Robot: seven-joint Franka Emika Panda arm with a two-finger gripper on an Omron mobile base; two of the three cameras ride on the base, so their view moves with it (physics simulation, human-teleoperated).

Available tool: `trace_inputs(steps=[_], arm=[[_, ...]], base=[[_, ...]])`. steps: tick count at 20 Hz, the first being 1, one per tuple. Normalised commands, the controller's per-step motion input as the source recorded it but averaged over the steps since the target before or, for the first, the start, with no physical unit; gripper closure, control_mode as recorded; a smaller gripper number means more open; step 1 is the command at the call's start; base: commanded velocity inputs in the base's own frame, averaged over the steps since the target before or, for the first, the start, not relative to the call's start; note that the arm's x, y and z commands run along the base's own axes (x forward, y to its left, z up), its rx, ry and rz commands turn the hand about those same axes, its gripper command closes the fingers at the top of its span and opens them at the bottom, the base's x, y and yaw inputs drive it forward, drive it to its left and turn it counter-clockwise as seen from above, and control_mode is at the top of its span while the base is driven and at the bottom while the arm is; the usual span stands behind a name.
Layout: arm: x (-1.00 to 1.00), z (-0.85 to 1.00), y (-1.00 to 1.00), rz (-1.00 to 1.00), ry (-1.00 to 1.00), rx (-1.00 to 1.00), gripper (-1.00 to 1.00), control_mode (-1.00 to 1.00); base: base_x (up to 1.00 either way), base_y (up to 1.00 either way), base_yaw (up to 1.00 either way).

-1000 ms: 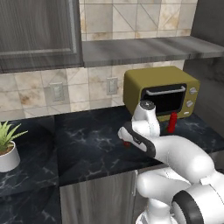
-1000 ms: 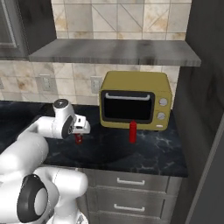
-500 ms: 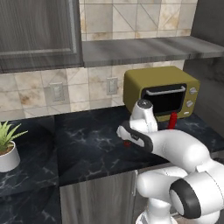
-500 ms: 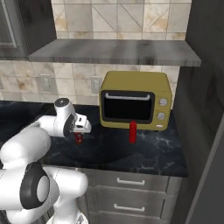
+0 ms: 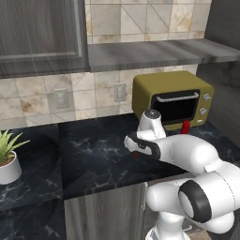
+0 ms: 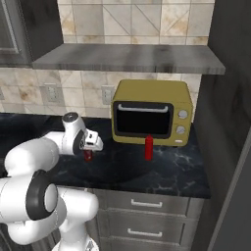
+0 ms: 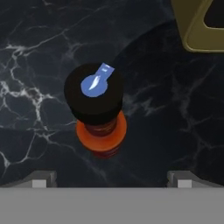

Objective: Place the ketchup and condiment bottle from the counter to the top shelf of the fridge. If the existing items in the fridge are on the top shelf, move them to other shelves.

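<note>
Since 1 second ago the base has not driven: counter, toaster oven and both bottles sit where they did. Only the arm has crept, elbow swinging slightly forward while the hand stays over the same bottle.

The gripper point(image 6: 91, 145) hangs directly above the condiment bottle point(image 7: 99, 114), the short red-bodied one with a black cap and a blue flip tab. In the hand view I see it from above, upright, roughly centred between the fingertips point(image 7: 41, 179), a little left of middle. Jaws stand wide apart, nothing between them, not touching the bottle.

The ketchup point(image 6: 148, 147), the taller red bottle, stands upright on the dark marble counter point(image 6: 166, 169) just in front of the toaster oven point(image 6: 152, 112), well apart from the gripper. A potted plant point(image 5: 8, 159) sits at the far left of the counter. The fridge I cannot place with confidence from here.

My read: still at step 1, descent for the first pick; neither of the 2 bottles is lifted.

Risks:
- Cap is wider than the neck; closing too high could let the cap slip out.
- Bottle sits slightly off centre, so 1 finger may touch first and tip it.
- Descending too far drives the fingertips into the counter.
</note>
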Motion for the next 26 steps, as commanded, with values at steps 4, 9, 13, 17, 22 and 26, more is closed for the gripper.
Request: trace_inputs(steps=[4,9,13,17,22,26], arm=[[0.14,-0.21,0.04,-0.02,0.0,0.0,-1.0,-1.0],[0.06,-0.07,0.08,-0.01,0.0,0.0,-1.0,-1.0],[0.11,-0.04,0.05,0.0,0.0,0.0,-1.0,-1.0],[0.13,-0.03,0.0,0.0,0.0,0.0,-1.0,-1.0],[0.15,-0.01,0.0,0.0,0.0,0.0,-1.0,-1.0],[0.1,0.0,0.0,0.0,0.0,0.0,-1.0,-1.0]], base=[[0.0,0.0,0.0],[0.0,0.0,0.0],[0.0,0.0,0.0],[0.0,0.0,0.0],[0.0,0.0,0.0],[0.0,0.0,0.0]])
